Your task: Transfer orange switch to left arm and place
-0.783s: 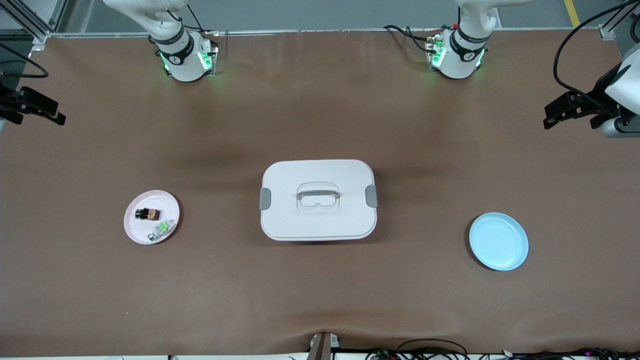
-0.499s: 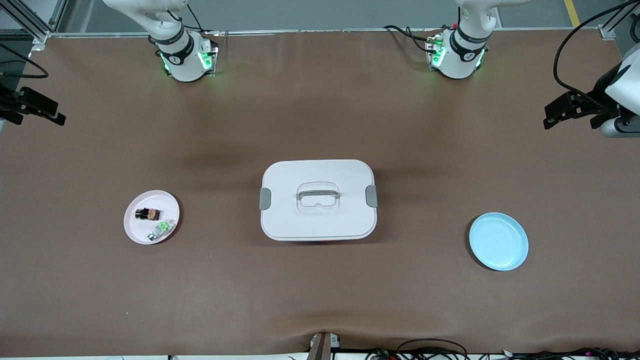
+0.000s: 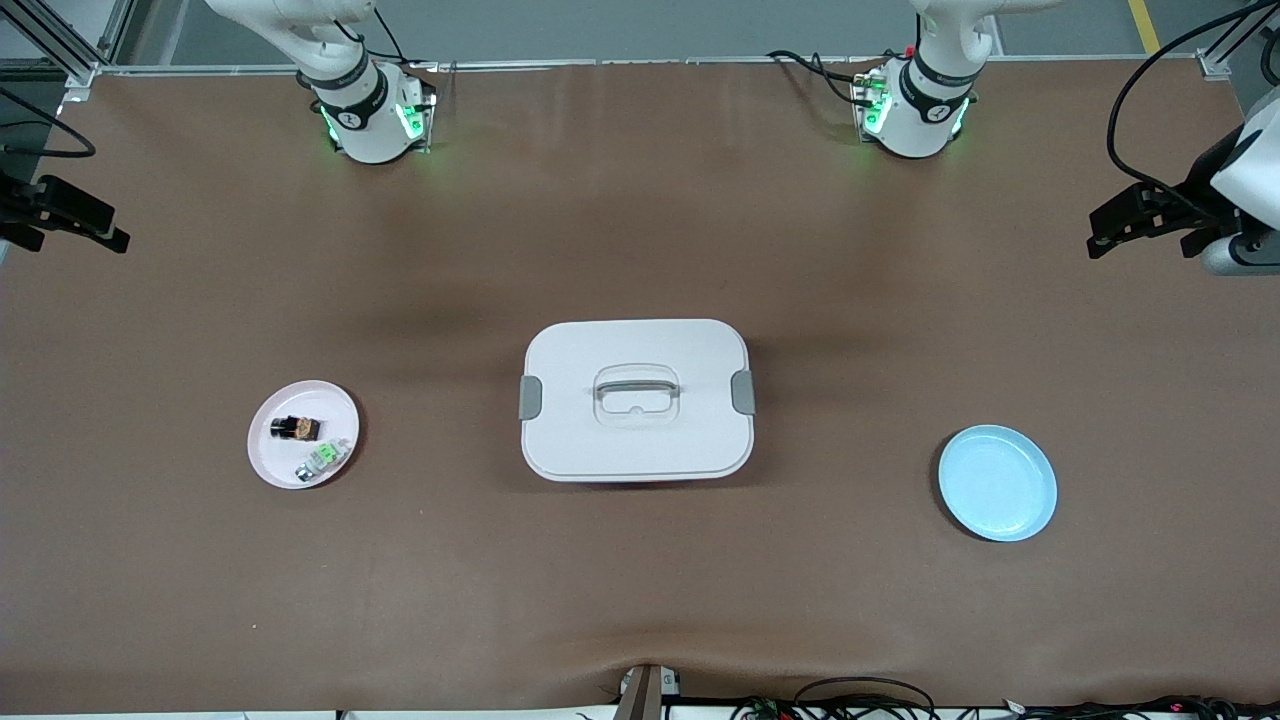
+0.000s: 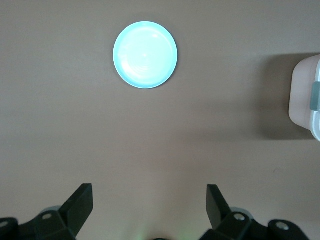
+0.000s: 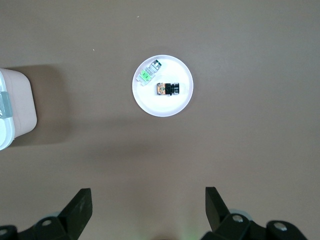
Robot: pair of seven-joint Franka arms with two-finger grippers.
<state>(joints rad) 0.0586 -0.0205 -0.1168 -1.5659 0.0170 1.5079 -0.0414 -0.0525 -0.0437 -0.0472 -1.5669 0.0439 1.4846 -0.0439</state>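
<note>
The orange switch, black with an orange middle, lies on a small pink plate toward the right arm's end of the table. It also shows in the right wrist view. The white box with a grey handle and clips stands mid-table. My right gripper is open and empty, high over the table edge at its own end; its wrist view shows it with jaws wide apart. My left gripper is open and empty over the table at the left arm's end, and also shows in its wrist view.
A green-and-clear component lies on the pink plate beside the switch, nearer the front camera. An empty light blue plate sits toward the left arm's end and shows in the left wrist view. Cables lie along the table's near edge.
</note>
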